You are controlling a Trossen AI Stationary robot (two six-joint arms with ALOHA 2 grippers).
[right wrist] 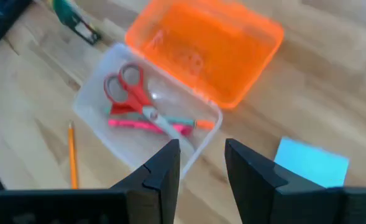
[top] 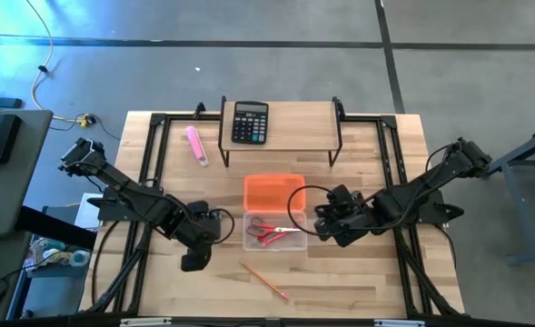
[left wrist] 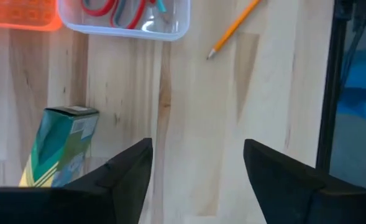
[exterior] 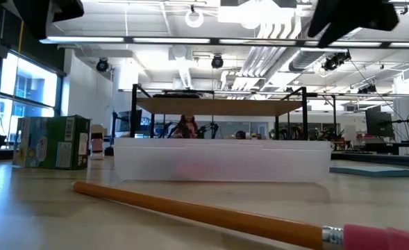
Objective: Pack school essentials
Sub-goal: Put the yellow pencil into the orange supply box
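The wooden table (top: 158, 300) fills the centre of the high view, with a raised shelf (top: 294, 120) along its upper centre. A black calculator (top: 250, 122) sits on that shelf, and a pink marker (top: 196, 144) lies on the table at the shelf's left.

At frame centre sits the case: an orange lid (top: 274, 193) hinged open above a clear tray (top: 294, 241). The tray already holds the red-handled scissors (top: 265, 232) plus a few thin pen-like pieces that cannot be told apart.

The left gripper (top: 196, 257) hangs left of the tray, over bare wood. Its wrist view shows the fingers (left wrist: 130, 171) spread wide with nothing between them. A green box (left wrist: 61, 146) stands just beside it.

The right gripper (top: 332, 225) hovers at the tray's right edge. Its fingers (right wrist: 164, 171) stand slightly apart and hold nothing.

Outstanding items:
- The orange pencil (top: 265, 281) lies diagonally below the tray, lower centre of the high view, well clear of both grippers.
- The light-blue square notepad (right wrist: 311, 160) lies at the right of the right wrist view, near that gripper; in the high view the arm hides it.

Judged step: packing is partly complete, and both grippers are between picks.

Next move, as judged: the left gripper is placed to take the pencil. This calls for lowering onto the thin shaft with the fingers across it. The flat notepad will likely need an edge grip.
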